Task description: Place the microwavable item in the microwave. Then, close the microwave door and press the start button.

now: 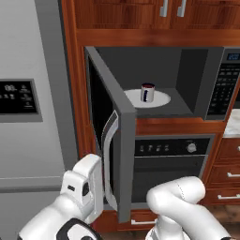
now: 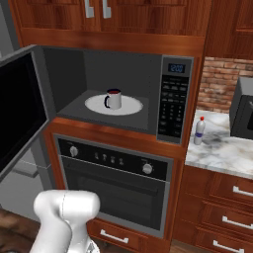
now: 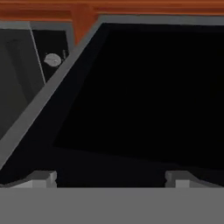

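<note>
Open microwave door (image 1: 110, 140) before cup (image 1: 147, 92) on turntable (image 1: 161, 98).

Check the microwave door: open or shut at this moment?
Open. The microwave door swings out leftward, exposing the cavity where the cup stands upright on the turntable.

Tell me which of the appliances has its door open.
The built-in microwave above the oven: its door swings out left, cup showing inside.
</note>
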